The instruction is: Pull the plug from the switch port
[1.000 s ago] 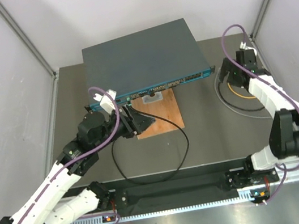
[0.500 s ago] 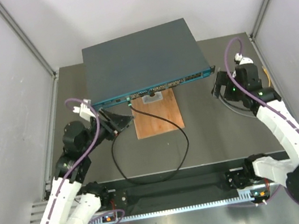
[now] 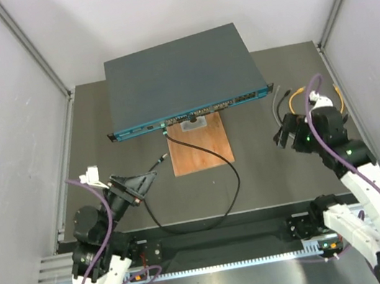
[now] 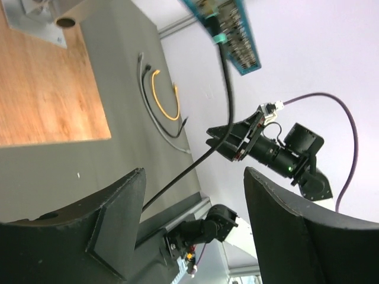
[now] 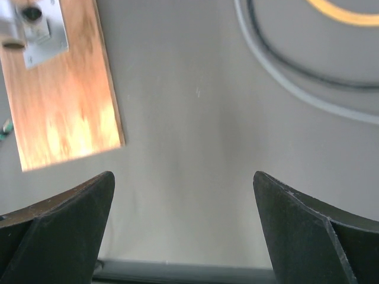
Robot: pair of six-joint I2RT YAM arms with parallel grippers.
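Plug (image 4: 220, 39) is sitting in the teal strip of the switch (image 3: 179, 78) while I am holding my left pincer (image 4: 194, 173) partly open and right pincer (image 5: 183, 176) wide open, both empty, judging it light, rigid, best pinched by its body, not the limp cable (image 4: 228, 89).

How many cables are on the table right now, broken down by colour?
Black: 2, the plugged black cable running into the switch and a loose black cable on the right.
Grey: 1, the grey cable.
Yellow: 1, the yellow cable.
Total: 4 cables.
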